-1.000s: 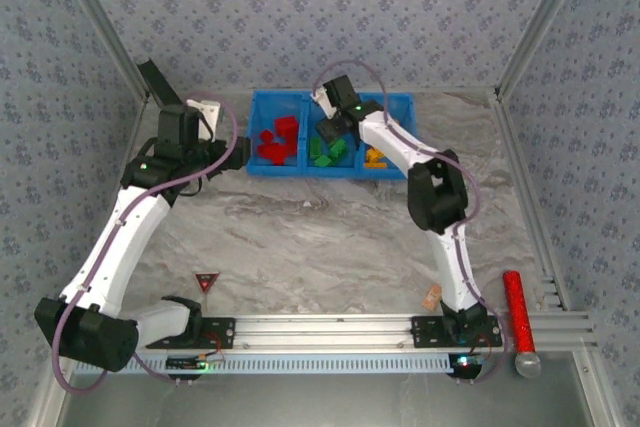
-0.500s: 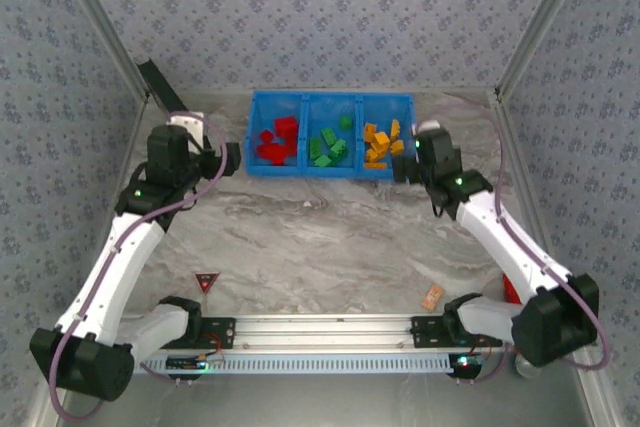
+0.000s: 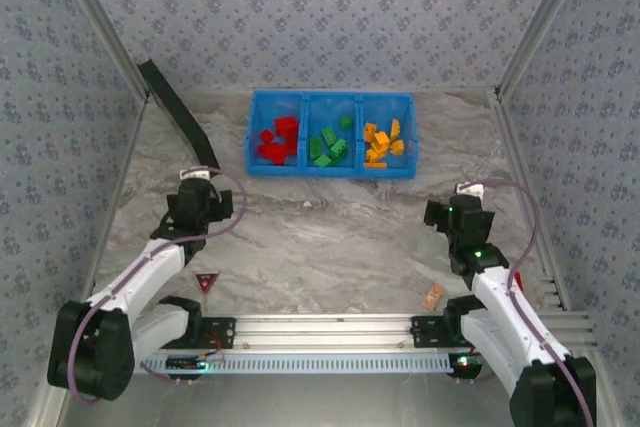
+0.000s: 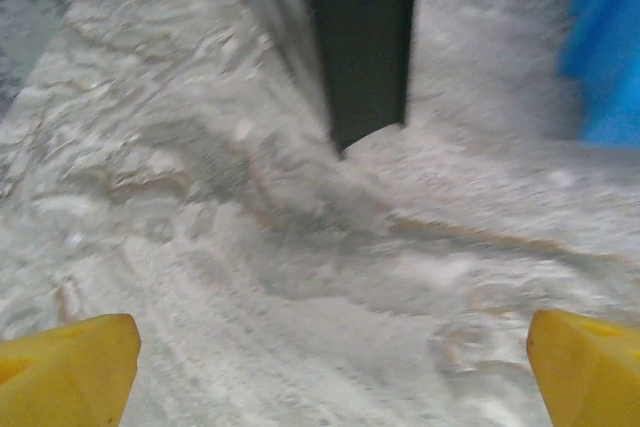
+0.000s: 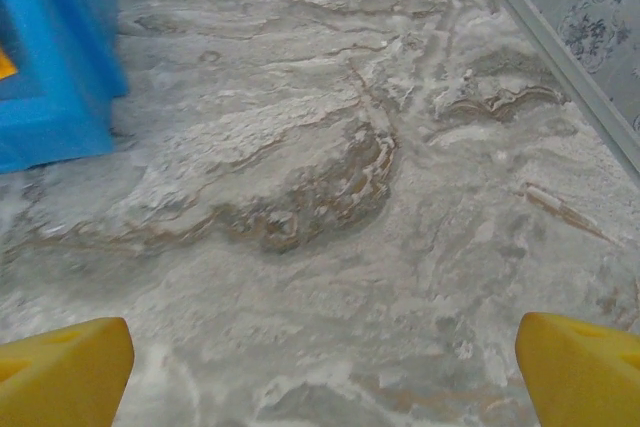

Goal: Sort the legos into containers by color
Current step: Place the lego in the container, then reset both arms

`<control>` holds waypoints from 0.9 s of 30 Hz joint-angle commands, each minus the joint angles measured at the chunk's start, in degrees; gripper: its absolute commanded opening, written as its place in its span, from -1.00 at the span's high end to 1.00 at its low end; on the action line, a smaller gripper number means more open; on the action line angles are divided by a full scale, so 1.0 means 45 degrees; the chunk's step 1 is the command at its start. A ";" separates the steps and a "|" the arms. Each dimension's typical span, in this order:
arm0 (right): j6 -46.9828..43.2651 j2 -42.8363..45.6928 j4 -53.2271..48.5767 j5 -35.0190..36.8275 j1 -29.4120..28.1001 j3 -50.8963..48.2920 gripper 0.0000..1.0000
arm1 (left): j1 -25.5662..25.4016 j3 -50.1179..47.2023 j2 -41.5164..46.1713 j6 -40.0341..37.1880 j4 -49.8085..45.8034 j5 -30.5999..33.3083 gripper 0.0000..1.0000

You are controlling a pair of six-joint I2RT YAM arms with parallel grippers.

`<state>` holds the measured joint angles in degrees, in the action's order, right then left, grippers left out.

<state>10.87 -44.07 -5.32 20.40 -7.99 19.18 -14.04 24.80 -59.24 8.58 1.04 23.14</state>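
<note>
Though empty, both claws (image 4: pixel 328 372) (image 5: pixel 325 372) (yellow-tipped) agape.

A robotics lab test cell: patterned enclosure walls (image 3: pixel 330 17), marbled tabletop (image 3: pixel 340 242), aluminium base rail (image 3: pixel 320 328), two white robot arms (image 3: pixel 140 282).
</note>
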 commanded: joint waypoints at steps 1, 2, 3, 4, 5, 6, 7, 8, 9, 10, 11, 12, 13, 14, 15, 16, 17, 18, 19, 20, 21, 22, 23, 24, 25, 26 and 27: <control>-0.1051 -0.0764 0.4223 -0.0381 0.0666 -0.0573 -1.00 | 0.0371 -0.0751 -0.0449 -0.0860 0.3842 0.1584 -0.98; -0.1087 -0.1207 0.4744 -0.0589 0.0929 -0.0673 -1.00 | 0.0601 -0.1079 -0.0680 -0.0856 0.4657 0.1393 -0.98; -0.1112 -0.1725 0.5407 -0.0824 0.1228 -0.0791 -1.00 | 0.0927 -0.1441 -0.1017 -0.0855 0.5614 0.1026 -0.98; -0.1147 -0.2281 0.5983 -0.1054 0.1503 -0.0814 -0.99 | 0.1239 -0.1685 -0.1422 -0.0809 0.6518 0.0619 -0.98; -0.1165 -0.2780 0.6463 -0.1293 0.1676 -0.0831 -0.99 | 0.1483 -0.1620 -0.1698 -0.0813 0.6783 0.0442 -0.98; -0.1287 -0.3383 0.7101 -0.1480 0.1814 -0.0862 -1.00 | 0.1676 -0.1427 -0.1976 -0.0975 0.6881 0.0013 -0.98; -0.1541 -0.3964 0.7626 -0.1652 0.1880 -0.0832 -1.00 | 0.1797 -0.1460 -0.2372 -0.1146 0.7535 -0.0214 -0.98; -0.1664 -0.4425 0.7984 -0.1827 0.1911 -0.0786 -1.00 | 0.1866 -0.1458 -0.2664 -0.1222 0.8066 -0.0314 -0.98; -0.1702 -0.4812 0.7864 -0.1936 0.1931 -0.0467 -1.00 | 0.1967 -0.1446 -0.2993 -0.1337 0.8621 -0.0664 -0.98; -0.1732 -0.5167 0.7764 -0.2088 0.1951 -0.0212 -1.00 | 0.2036 -0.1449 -0.3318 -0.1425 0.9238 -0.0873 -0.98; -0.1801 -0.5518 0.8173 -0.2190 0.1951 -0.0131 -1.00 | 0.2086 -0.1431 -0.3638 -0.1538 0.9709 -0.1019 -0.98; -0.1871 -0.5932 0.8669 -0.2342 0.1967 -0.0062 -1.00 | 0.2154 -0.1409 -0.4131 -0.1710 1.0351 -0.1180 -0.98; -0.1948 -0.6376 0.9315 -0.2464 0.1985 0.0005 -1.00 | 0.2238 -0.1326 -0.4688 -0.1667 1.0843 -0.1255 -0.98; -0.2032 -0.6756 0.9679 -0.2581 0.2005 0.0172 -1.00 | 0.2334 -0.1128 -0.5146 -0.1642 1.0752 -0.1481 -0.98; -0.2129 -0.7176 0.9714 -0.2768 0.2043 0.0503 -1.00 | 0.2344 -0.1012 -0.5769 -0.1640 1.1167 -0.1648 -0.98; -0.2370 -0.7636 0.9597 -0.2978 0.2049 0.0852 -1.00 | 0.2340 -0.0867 -0.6494 -0.1801 1.1576 -0.1905 -0.98; -0.2530 -0.8138 0.9829 -0.3145 0.2048 0.1044 -0.99 | 0.2443 -0.0808 -0.6644 -0.1783 1.1764 -0.2046 -0.98; -0.2600 -0.8603 1.0027 -0.3298 0.2046 0.1209 -1.00 | 0.2639 -0.0601 -0.6283 -0.1560 1.0732 -0.2383 -0.98; -0.2674 -0.9150 1.0051 -0.3550 0.2048 0.1401 -1.00 | 0.2825 -0.0447 -0.6364 -0.1436 1.0517 -0.2655 -0.98; -0.2756 -0.9371 1.0518 -0.3723 0.2040 0.1290 -1.00 | 0.2962 -0.0449 -0.6487 -0.1429 1.0763 -0.2953 -0.98; -0.2716 -0.9207 1.0290 -0.3786 0.2109 0.1222 -1.00 | 0.3084 -0.0327 -0.6348 -0.1347 1.0240 -0.3218 -0.98; -0.2705 -0.9283 1.0551 -0.3961 0.2145 0.1076 -1.00 | 0.3135 -0.0338 -0.6350 -0.1302 1.0252 -0.3359 -0.98; -0.2800 -0.9546 1.1001 -0.4161 0.2146 0.0911 -1.00 | 0.3139 -0.0383 -0.6409 -0.1346 1.0469 -0.3338 -0.98; -0.2806 -0.9608 1.1435 -0.4236 0.2149 0.0766 -1.00 | 0.3130 -0.0322 -0.6335 -0.1321 1.0202 -0.3362 -0.98; -0.2797 -0.9582 1.1296 -0.4310 0.2204 0.0805 -0.99 | 0.3129 -0.0361 -0.6374 -0.1326 1.0337 -0.3362 -0.98; -0.2787 -0.9595 1.1322 -0.4333 0.2219 0.0784 -1.00 | 0.3135 -0.0356 -0.6359 -0.1330 1.0324 -0.3351 -0.98; -0.2787 -0.9595 1.1305 -0.4312 0.2224 0.0802 -1.00 | 0.3138 -0.0335 -0.6347 -0.1325 1.0246 -0.3363 -0.98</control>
<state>-0.54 -86.59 41.71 2.92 1.54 23.27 -0.10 22.26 -88.51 2.02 46.13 10.31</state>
